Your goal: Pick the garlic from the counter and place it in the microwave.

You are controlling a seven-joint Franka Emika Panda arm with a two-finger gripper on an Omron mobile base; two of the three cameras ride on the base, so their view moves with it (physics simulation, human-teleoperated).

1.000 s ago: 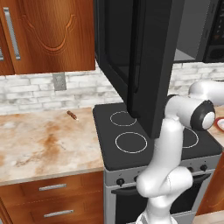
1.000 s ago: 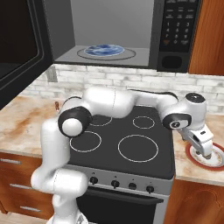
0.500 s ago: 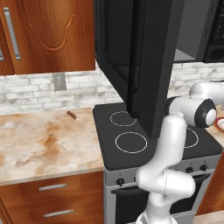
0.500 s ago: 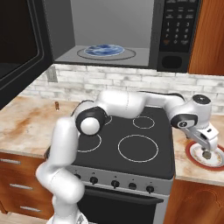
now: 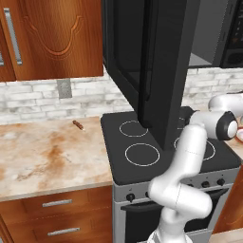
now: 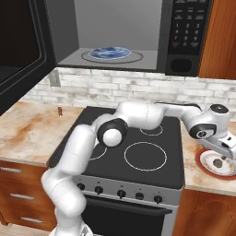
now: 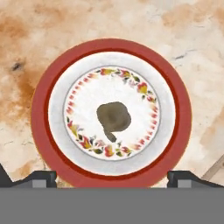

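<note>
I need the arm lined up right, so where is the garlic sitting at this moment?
The garlic lies in the middle of the red-rimmed plate on the counter, right of the stove, under the gripper.

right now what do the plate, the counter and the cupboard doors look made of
Plate: looks like glazed ceramic, with a smooth red rim, a white face and a painted flower ring. Counter: polished stone by its look, beige with rust-orange marbling. Cupboard doors: varnished reddish wood, with visible grain and a carved panel.

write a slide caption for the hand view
Open gripper poised above the garlic on a red-rimmed plate on the counter.
</note>
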